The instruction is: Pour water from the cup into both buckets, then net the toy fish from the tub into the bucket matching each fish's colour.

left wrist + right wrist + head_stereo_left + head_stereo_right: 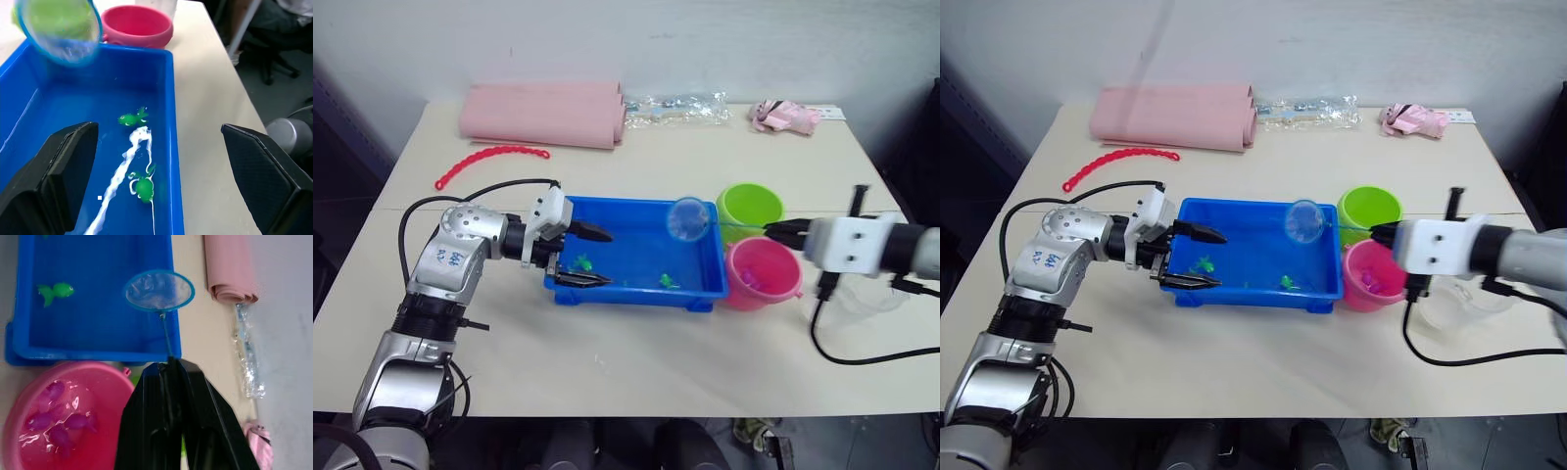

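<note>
The blue tub (636, 293) sits mid-table with green toy fish (132, 118) in shallow water. My left gripper (595, 257) is open and straddles the tub's near wall at its left end, one finger over the water and one over the table. My right gripper (773, 231) is shut on the net's thin handle. The blue-rimmed net (687, 217) hangs over the tub's far right corner. Right of the tub stand the lime green bucket (751, 206) and the pink bucket (58, 426), which holds several magenta fish in water. The clear cup (1454, 311) stands below my right arm.
A rolled pink mat (543, 113), a clear plastic bag (675, 106) and a pink cloth item (785, 116) lie along the table's far edge. A red beaded chain (489, 157) lies at the far left. A black cable (862, 357) loops under my right arm.
</note>
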